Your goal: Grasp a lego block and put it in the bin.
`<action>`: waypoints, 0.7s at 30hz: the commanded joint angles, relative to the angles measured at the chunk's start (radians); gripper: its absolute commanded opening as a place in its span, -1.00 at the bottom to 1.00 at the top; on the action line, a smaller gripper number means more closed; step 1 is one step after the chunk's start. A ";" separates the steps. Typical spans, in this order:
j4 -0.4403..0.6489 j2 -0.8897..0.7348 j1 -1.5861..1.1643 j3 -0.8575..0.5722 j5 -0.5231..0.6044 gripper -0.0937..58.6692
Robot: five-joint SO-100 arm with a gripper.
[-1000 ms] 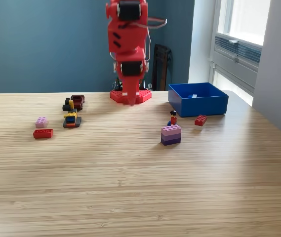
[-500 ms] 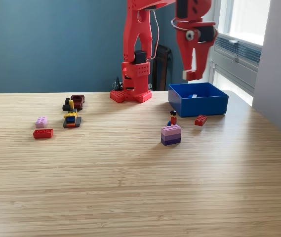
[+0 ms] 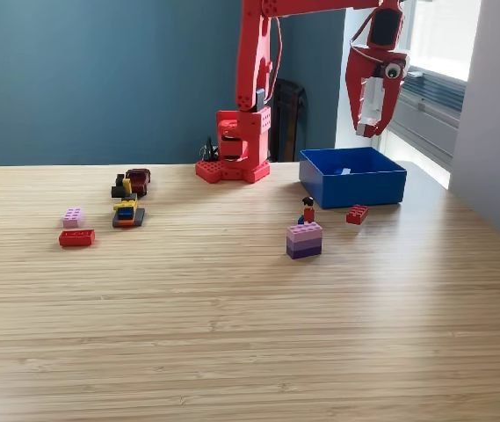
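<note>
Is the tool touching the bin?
Apart. The exterior view shows the tool hanging above the blue bin, with wall and window visible between its tip and the rim.

A wooden table (image 3: 232, 334), blue wall (image 3: 83, 79) and window (image 3: 434, 53).

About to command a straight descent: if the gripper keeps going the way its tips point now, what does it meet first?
The gripper points down, hanging above the bin. Going straight on, it would most likely enter the bin's open top and meet its floor, near the small light piece inside. With one view only, depth is uncertain; it might meet the back wall instead.
</note>
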 commanded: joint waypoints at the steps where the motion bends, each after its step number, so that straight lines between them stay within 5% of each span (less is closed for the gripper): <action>1: -0.006 -0.069 0.003 -0.049 -0.002 -0.99; 10: 0.015 -0.348 -0.003 -0.221 0.003 -0.97; 14: 0.037 -0.417 -0.005 -0.295 -0.023 -0.32; 21: 0.055 -0.460 -0.009 -0.353 -0.040 -0.05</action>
